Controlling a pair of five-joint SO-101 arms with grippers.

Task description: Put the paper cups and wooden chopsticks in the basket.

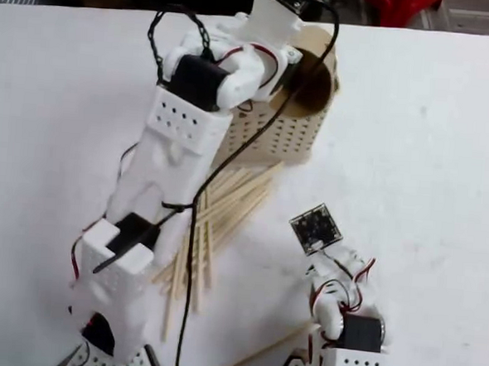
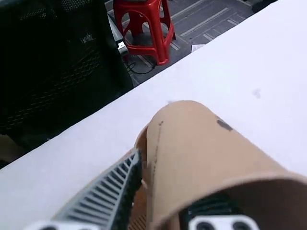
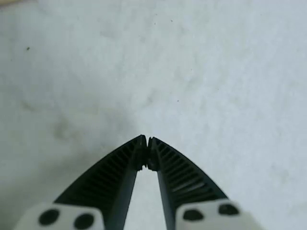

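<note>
A brown paper cup [image 1: 311, 89] hangs on its side over the beige perforated basket [image 1: 290, 140] at the back of the table. My left gripper [image 2: 160, 203] is shut on the cup [image 2: 206, 153], with one finger [image 2: 108, 194] outside the wall and the other inside the mouth. A pile of wooden chopsticks [image 1: 213, 222] lies fanned out in front of the basket, partly under the left arm. One single chopstick [image 1: 259, 350] lies near the front edge. My right gripper [image 3: 147, 143] is shut on nothing, its tips pointing down at the bare white table.
The right arm [image 1: 340, 309] sits low at the front right with its camera board [image 1: 316, 227] facing up. Black cables [image 1: 192, 254] run along the left arm. Beyond the table's far edge stand a red stool [image 2: 144, 26] and a black chair [image 2: 53, 62].
</note>
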